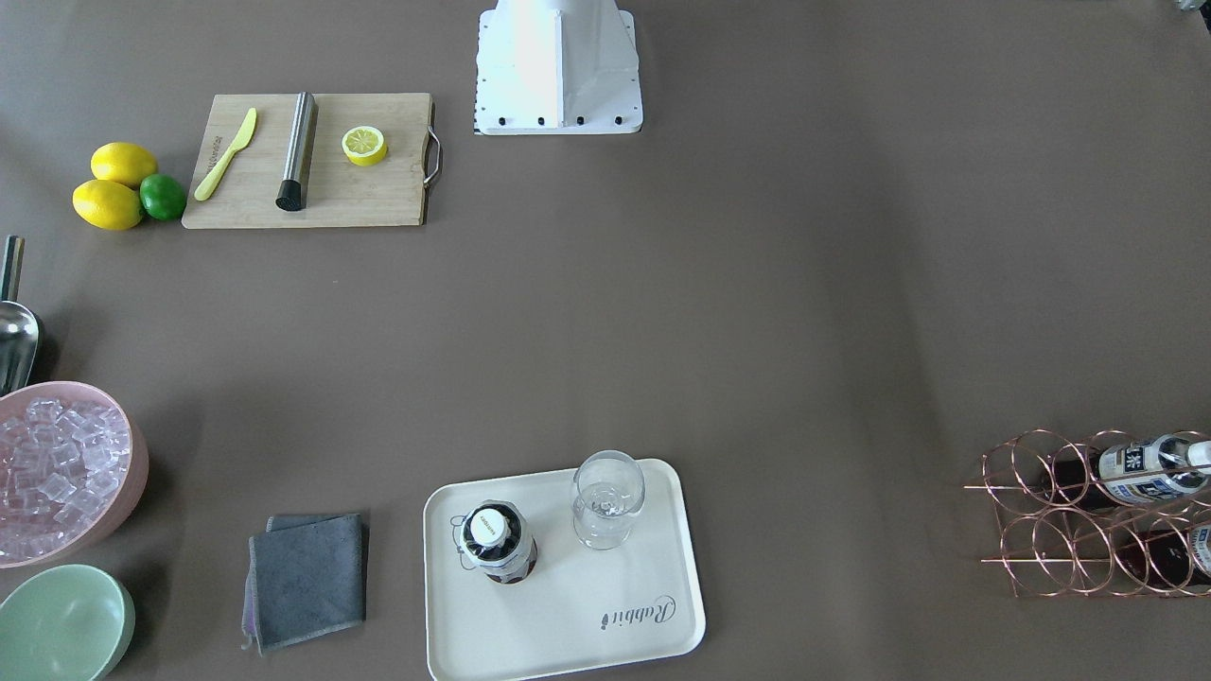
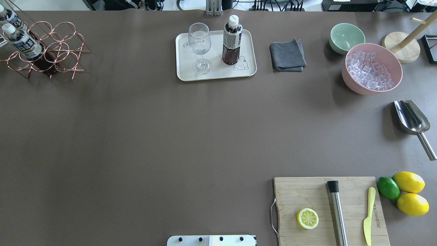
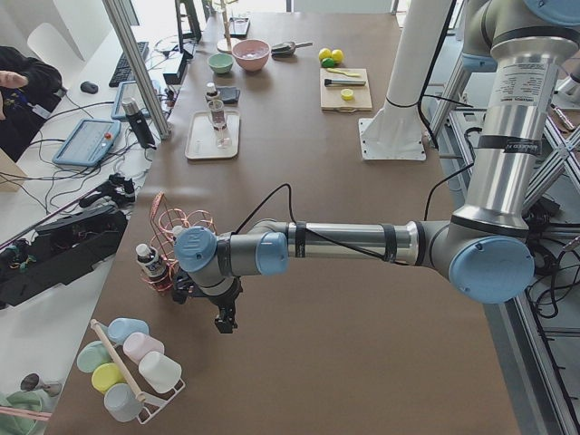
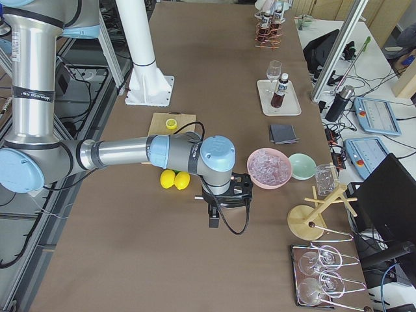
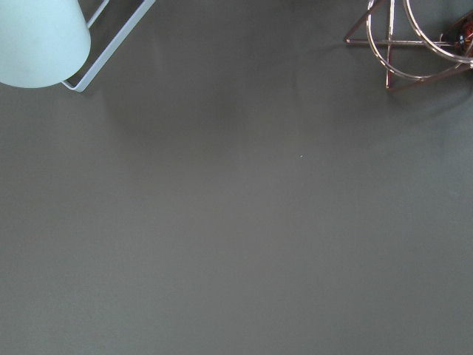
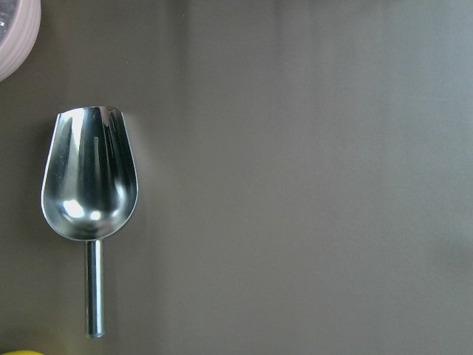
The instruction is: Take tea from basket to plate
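- Where the plate (image 2: 218, 74) lies at the far edge of the table (image 2: 170, 136), the tea (image 2: 231, 41) stands upright on it, white cap up, at the end with the cartoon animal.
- A glass (image 2: 199, 44) stands on the same plate, just beside the tea but apart from it, near the word "Rabbit".
- The basket (image 2: 54, 51) sits well apart from the plate, at the far corner on the robot's left. Two more bottles (image 2: 24, 43) rest tilted in its rings.
- The left gripper (image 3: 222, 322) points down over bare table just beside the basket. Only the side view shows it, so I cannot tell how wide its jaws stand, but it has hold of nothing.
- Its wrist camera sees brown table, a corner of the basket at top right, and a pale cup (image 5: 37, 37) on a white wire rack (image 5: 111, 44) at top left.
- The right gripper (image 4: 213, 218) hangs over the table near the pink bowl (image 4: 268, 168) of ice and the lemons (image 4: 174, 179). Here too I cannot tell its opening, but it holds nothing.
- Its wrist camera looks straight down on a steel scoop (image 6: 89, 177) lying flat, with the pink bowl's rim in the top left corner.
- A grey cloth (image 2: 287, 55) lies between the plate and the green bowl (image 2: 347, 37).
- The board (image 2: 300, 191) carries a half lemon (image 2: 307, 218), a steel rod (image 2: 337, 212) and a yellow knife (image 2: 368, 215). A lime (image 2: 388, 188) touches the lemons just beside it.
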You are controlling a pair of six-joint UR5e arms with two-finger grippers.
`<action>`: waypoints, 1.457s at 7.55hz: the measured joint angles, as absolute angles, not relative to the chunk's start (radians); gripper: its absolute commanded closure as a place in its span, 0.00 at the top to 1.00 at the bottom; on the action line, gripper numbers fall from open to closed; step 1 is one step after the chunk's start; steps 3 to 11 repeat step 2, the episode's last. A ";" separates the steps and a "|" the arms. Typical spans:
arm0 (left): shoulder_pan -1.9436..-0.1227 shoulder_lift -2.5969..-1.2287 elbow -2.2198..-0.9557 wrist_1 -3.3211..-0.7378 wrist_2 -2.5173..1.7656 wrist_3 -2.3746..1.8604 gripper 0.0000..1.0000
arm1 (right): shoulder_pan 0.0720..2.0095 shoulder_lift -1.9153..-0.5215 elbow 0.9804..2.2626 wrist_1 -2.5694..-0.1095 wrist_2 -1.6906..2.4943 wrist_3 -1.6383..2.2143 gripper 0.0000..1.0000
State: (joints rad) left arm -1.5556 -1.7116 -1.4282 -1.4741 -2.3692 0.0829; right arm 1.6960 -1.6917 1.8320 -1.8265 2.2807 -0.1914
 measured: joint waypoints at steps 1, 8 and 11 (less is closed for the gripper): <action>-1.555 -1.712 -1.430 -1.474 -2.370 0.083 0.98 | 1.696 -1.689 1.830 -1.819 2.282 -0.190 1.00; -1.555 -1.712 -1.430 -1.474 -2.370 0.083 0.98 | 1.695 -1.687 1.836 -1.818 2.292 -0.189 1.00; -1.555 -1.712 -1.430 -1.474 -2.370 0.083 0.98 | 1.695 -1.687 1.836 -1.818 2.292 -0.189 1.00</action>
